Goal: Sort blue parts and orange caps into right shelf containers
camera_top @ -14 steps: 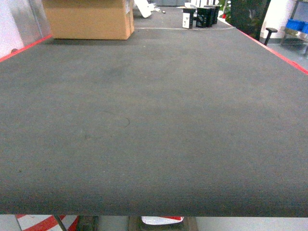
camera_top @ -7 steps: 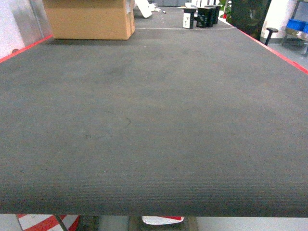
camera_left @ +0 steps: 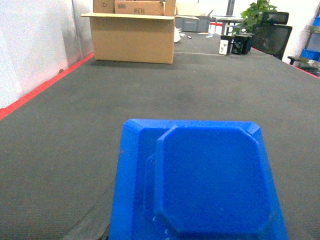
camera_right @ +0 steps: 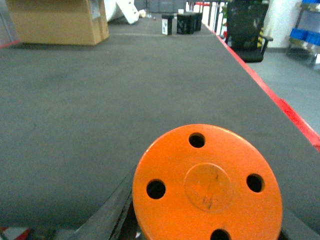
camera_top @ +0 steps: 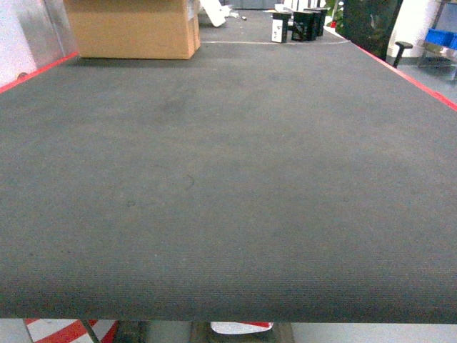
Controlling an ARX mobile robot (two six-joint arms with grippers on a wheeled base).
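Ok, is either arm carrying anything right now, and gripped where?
The left wrist view is filled by a blue part, the right by an orange cap, apparently carried. Neither pincer shows, so the gripped spot cannot be told.

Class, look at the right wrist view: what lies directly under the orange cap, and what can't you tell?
Under the orange cap only dark gripper parts show at the frame's bottom edge, with grey carpet beyond. The cap covers the fingers, so their grip is hidden.
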